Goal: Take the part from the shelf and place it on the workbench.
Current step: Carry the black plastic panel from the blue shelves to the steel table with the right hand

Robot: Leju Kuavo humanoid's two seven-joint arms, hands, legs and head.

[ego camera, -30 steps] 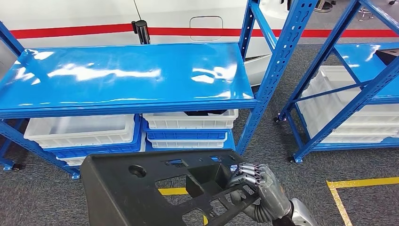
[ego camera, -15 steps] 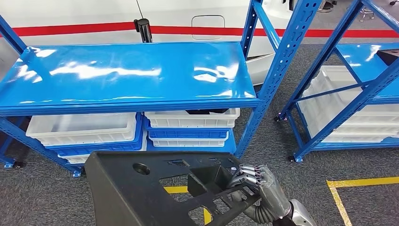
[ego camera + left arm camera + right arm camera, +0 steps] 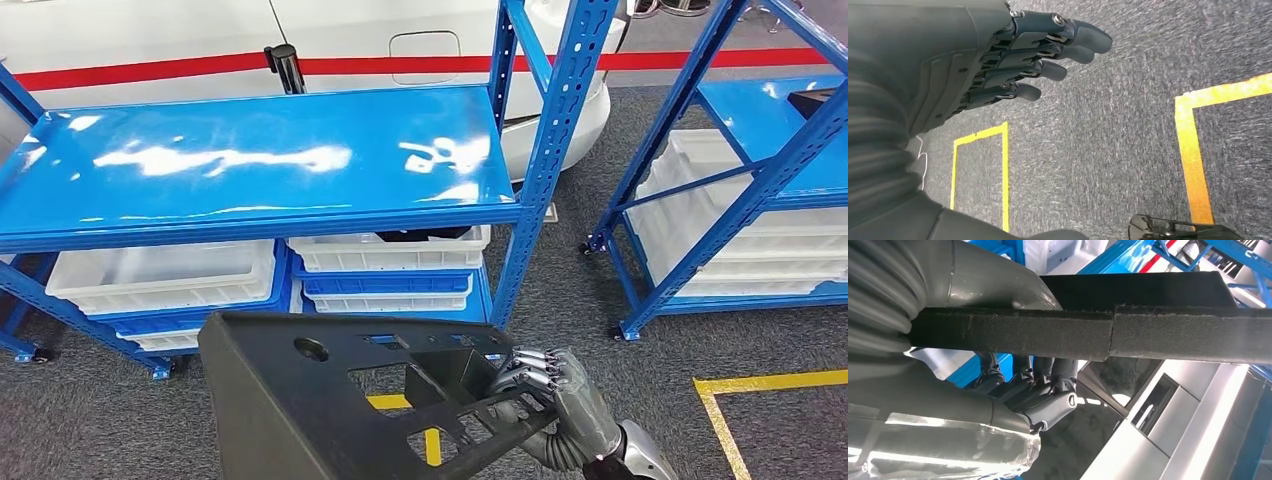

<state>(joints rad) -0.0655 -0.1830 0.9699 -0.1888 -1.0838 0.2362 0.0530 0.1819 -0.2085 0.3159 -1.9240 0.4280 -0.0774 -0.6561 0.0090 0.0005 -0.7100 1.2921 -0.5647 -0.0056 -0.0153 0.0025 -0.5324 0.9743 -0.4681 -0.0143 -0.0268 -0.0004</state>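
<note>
Right hand grips the part at its right edge, fingers curled over the rim and hooked into one of the cutouts; right wrist view shows the same, fingers wrapped round a black edge of the part. Part is a large black moulded panel with a round hole and several rectangular openings, held off the floor, low in the head view, in front of the shelf. Shelf's blue top deck is bare and glossy; white bins and blue ones sit on the level below. Second blue rack to the right, also with white bins. Left hand hangs over grey carpet, fingers straight, side by side, holding nothing. Yellow floor tape on the carpet beneath it.
</note>
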